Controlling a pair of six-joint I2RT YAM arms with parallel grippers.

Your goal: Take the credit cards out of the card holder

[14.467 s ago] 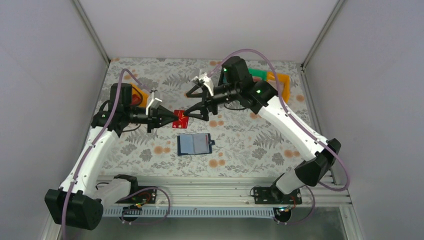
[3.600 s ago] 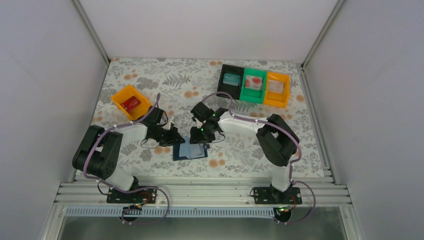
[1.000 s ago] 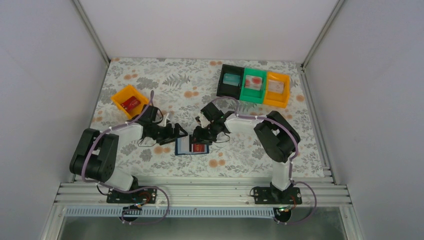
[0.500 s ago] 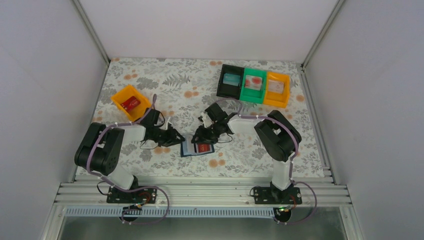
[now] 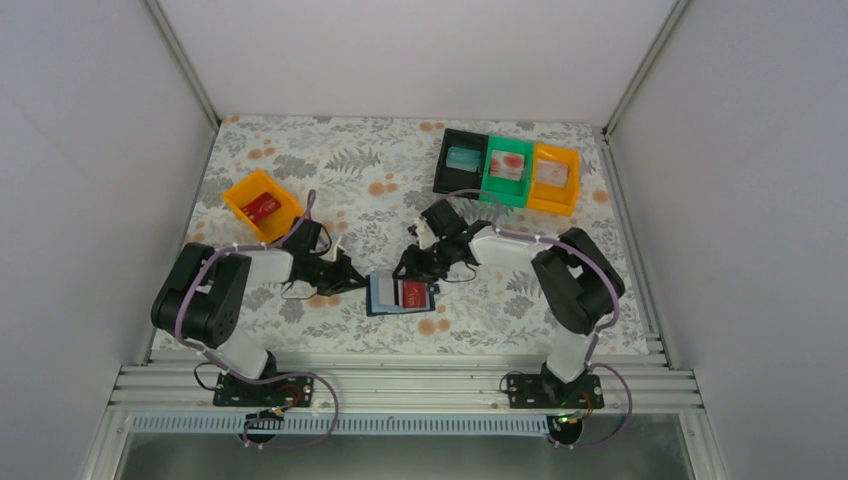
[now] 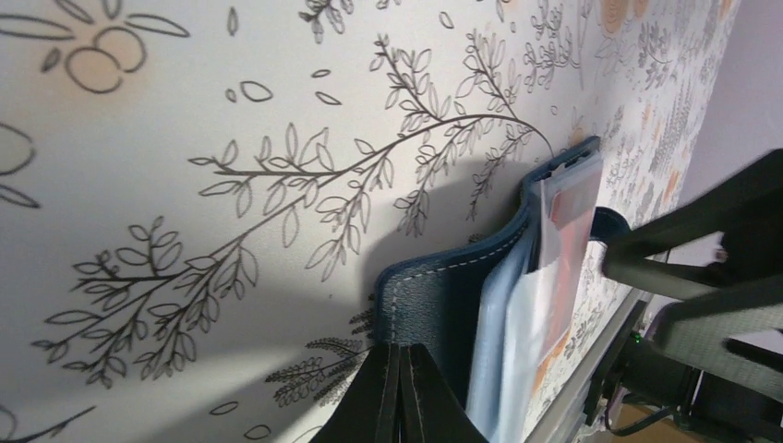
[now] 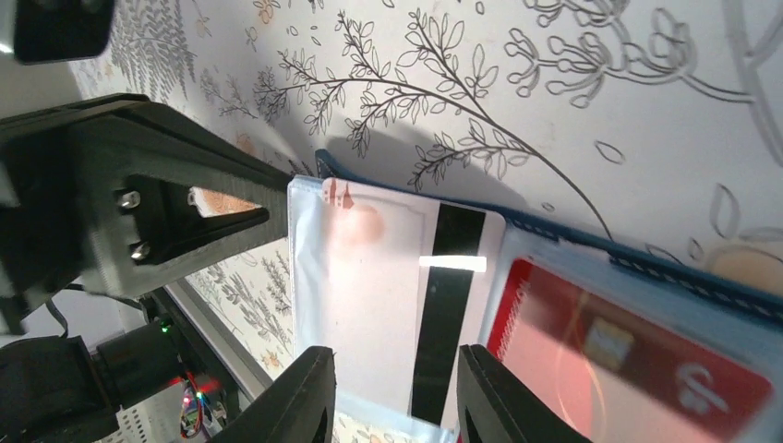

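Note:
The navy card holder point(image 5: 385, 297) lies open at the middle of the table, a red credit card point(image 5: 414, 293) showing in its right half. My left gripper point(image 5: 358, 284) is shut on the stitched left edge of the holder's cover point(image 6: 434, 295), which curves up off the cloth. My right gripper point(image 7: 397, 388) stands open over a clear sleeve holding a white card with a black stripe point(image 7: 388, 277). The red card point(image 7: 628, 369) sits in the slot beside it. Other cards are hidden.
An orange bin point(image 5: 236, 192) with a red card stands at the left. Black point(image 5: 443, 160), green point(image 5: 488, 170) and orange point(image 5: 573, 180) bins, each with a card, line the back right. The two grippers nearly face each other across the holder.
My left gripper has gone from open to shut at the holder's left edge. The holder and my right gripper have shifted slightly to the right.

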